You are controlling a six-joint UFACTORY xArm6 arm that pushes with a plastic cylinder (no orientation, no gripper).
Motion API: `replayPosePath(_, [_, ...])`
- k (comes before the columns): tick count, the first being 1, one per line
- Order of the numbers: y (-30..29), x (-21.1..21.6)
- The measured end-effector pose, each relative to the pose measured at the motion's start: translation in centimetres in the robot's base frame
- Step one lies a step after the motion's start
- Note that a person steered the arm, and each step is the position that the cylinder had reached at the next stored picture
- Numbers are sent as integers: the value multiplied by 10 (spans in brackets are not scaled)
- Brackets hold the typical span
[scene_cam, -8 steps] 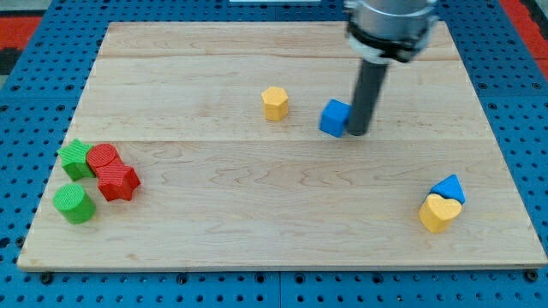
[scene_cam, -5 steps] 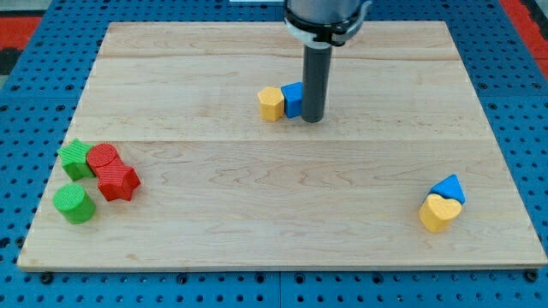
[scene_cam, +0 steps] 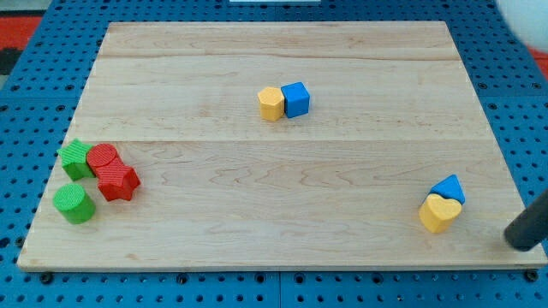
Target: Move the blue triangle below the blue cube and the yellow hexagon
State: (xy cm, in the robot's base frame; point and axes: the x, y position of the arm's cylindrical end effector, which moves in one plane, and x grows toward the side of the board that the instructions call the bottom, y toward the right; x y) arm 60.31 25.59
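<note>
The blue triangle (scene_cam: 449, 187) lies near the board's lower right, touching a yellow heart (scene_cam: 439, 213) just below-left of it. The blue cube (scene_cam: 295, 99) and the yellow hexagon (scene_cam: 271, 103) sit side by side, touching, at the upper middle of the board. My tip (scene_cam: 520, 245) is at the view's right edge, just inside the board's lower right corner, to the right of and below the blue triangle and apart from it.
A cluster at the board's left: a green star (scene_cam: 75, 159), a red cylinder (scene_cam: 103, 157), a red star (scene_cam: 117, 180) and a green cylinder (scene_cam: 74, 204). The wooden board (scene_cam: 274, 231) rests on a blue pegboard.
The rod pushed the blue cube left against the yellow hexagon, then left it and swung to the view's lower right edge, beyond the blue triangle.
</note>
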Motion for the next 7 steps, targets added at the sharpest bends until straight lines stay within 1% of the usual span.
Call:
replayPosePath(1, [-41, -23])
replayPosePath(2, [-54, -59])
replayPosePath(3, [-72, -70])
replayPosePath(4, [-59, -79])
replayPosePath(5, [-32, -59])
replayPosePath(6, [-16, -50])
replayPosePath(7, [-30, -98])
